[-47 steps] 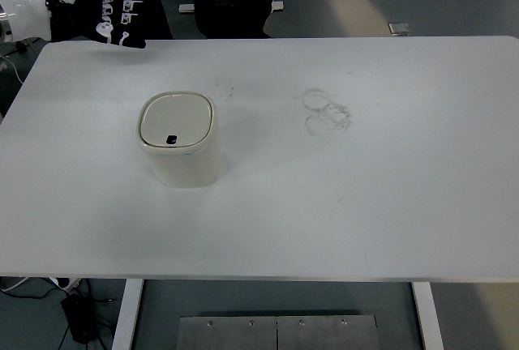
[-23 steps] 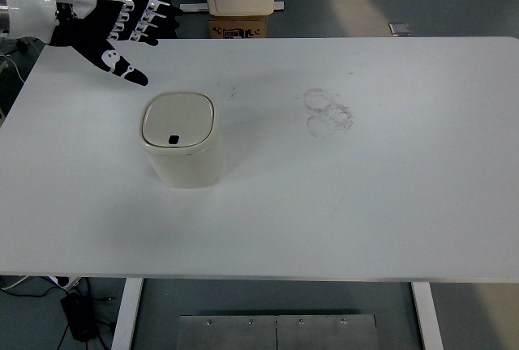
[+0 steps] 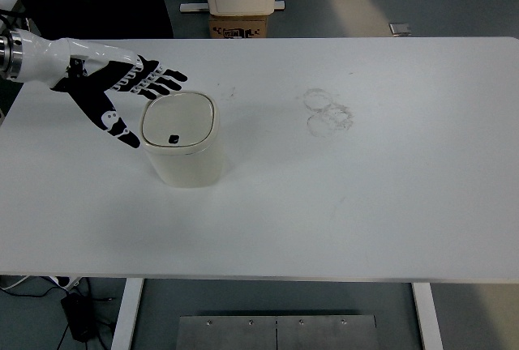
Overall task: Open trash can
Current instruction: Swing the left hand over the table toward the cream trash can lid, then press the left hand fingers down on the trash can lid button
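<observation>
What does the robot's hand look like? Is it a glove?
The left hand has a glossy white shell on the forearm and back, with black fingers and palm carrying small white markings at the joints. A silver metal ring sits at the arm's picture edge. No glove visible.

No print can be read; the label on the cardboard box [image 3: 237, 26] is blurred

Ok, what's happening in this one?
The left robot hand reaches in with fingers spread, right beside the small cream trash can on the white table. Its fingertips are at the can's rim, and it holds nothing. The lid is shut. The right arm is out of view.
</observation>
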`<state>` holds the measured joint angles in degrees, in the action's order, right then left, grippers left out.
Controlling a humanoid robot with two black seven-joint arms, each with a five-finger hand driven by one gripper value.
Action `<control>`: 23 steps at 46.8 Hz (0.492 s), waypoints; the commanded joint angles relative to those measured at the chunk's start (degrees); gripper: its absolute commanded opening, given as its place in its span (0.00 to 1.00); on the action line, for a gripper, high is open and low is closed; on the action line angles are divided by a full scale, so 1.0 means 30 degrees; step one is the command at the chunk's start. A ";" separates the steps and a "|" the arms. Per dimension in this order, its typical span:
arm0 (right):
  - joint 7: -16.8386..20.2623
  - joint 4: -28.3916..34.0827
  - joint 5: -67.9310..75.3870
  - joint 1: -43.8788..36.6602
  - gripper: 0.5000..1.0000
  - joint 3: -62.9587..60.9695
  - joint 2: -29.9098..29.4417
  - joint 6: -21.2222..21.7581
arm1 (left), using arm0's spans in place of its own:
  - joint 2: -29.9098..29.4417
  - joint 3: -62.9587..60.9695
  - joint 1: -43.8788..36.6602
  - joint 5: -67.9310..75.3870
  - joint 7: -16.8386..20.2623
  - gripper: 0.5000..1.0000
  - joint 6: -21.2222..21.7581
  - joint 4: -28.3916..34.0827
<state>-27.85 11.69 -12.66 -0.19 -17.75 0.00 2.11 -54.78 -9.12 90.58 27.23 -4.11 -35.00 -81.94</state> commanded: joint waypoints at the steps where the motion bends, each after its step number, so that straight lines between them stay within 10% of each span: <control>1: -0.0002 0.0000 0.0000 0.0003 0.98 0.0000 0.0000 0.0000 | -0.0051 -0.0739 -0.0017 0.0035 -0.0240 1.00 -0.0002 -0.0227; 23: -0.0002 0.0000 0.0000 0.0003 0.98 0.0000 0.0000 0.0000 | 0.0183 -0.1561 0.0334 0.0475 -0.0387 1.00 -0.0002 -0.0081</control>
<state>-27.86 11.67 -12.66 -0.18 -17.75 0.00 2.11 -54.45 -13.81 91.61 28.66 -5.27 -35.00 -82.29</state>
